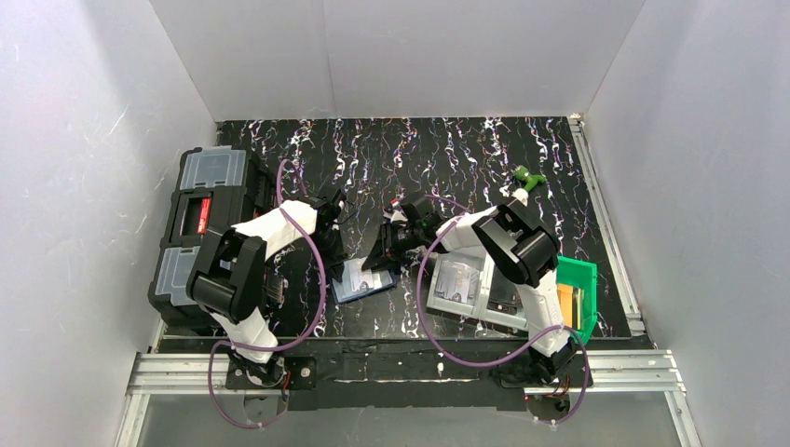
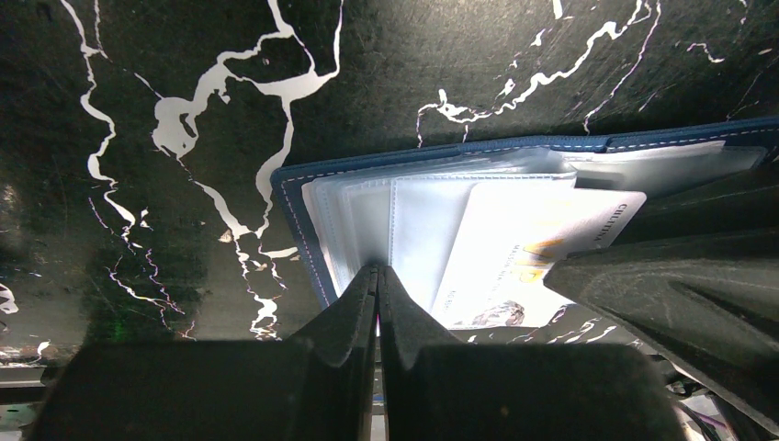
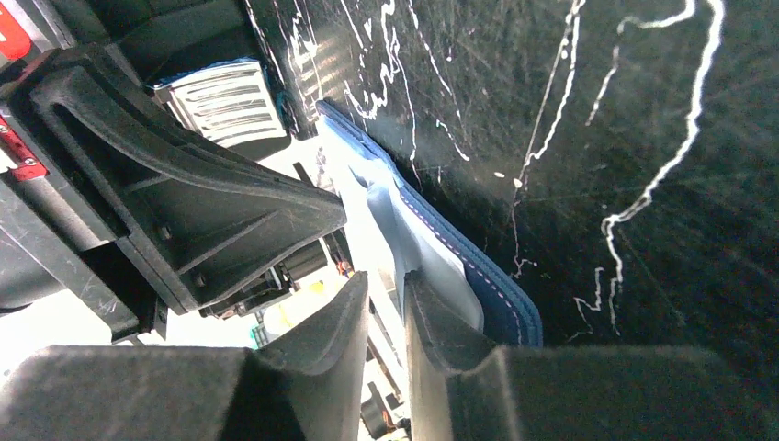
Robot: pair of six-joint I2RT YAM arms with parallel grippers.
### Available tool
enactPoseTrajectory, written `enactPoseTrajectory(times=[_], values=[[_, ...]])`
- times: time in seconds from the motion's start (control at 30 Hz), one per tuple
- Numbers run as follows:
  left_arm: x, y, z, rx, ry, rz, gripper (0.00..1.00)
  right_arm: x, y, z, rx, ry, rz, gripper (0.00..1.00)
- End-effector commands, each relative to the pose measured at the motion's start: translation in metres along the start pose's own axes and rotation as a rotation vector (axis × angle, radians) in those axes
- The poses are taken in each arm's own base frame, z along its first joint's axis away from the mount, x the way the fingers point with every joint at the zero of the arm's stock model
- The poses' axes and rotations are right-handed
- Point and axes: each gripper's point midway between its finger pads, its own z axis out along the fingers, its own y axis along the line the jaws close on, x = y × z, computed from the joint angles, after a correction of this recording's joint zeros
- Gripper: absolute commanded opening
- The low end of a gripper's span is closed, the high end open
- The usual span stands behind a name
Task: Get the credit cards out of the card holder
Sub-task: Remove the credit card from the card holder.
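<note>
The navy card holder (image 1: pixel 361 282) lies open on the black marbled table, its pale plastic sleeves (image 2: pixel 413 220) facing up. My left gripper (image 2: pixel 378 272) is shut, its tips pressed on the sleeves near the holder's left end. A pale credit card (image 2: pixel 528 248) with print on it sticks partly out of a sleeve toward the right. My right gripper (image 3: pixel 387 287) stands at the holder's blue edge (image 3: pixel 501 299) with its jaws a little apart, one finger (image 2: pixel 680 294) lying over the card's end. I cannot tell whether the card sits between those jaws. In the top view both grippers (image 1: pixel 340 250) (image 1: pixel 389 251) meet over the holder.
A black toolbox (image 1: pixel 200 233) with clear lids stands at the left edge. A green bin (image 1: pixel 579 279) and a grey tray (image 1: pixel 461 284) sit at the right, near the right arm. A small green object (image 1: pixel 528 177) lies further back. White walls enclose the table.
</note>
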Motion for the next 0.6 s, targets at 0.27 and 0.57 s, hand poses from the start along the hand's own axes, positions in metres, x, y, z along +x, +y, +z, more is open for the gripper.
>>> enactPoseTrajectory(times=[0.27, 0.57], values=[[0.016, 0.047, 0.045, -0.219, 0.054, 0.025, 0.00, -0.005, -0.007, -0.005, 0.050, -0.029, -0.008, 0.02], [0.014, 0.044, 0.044, -0.209, 0.050, 0.021, 0.00, -0.016, -0.011, -0.036, 0.118, -0.110, -0.039, 0.01]])
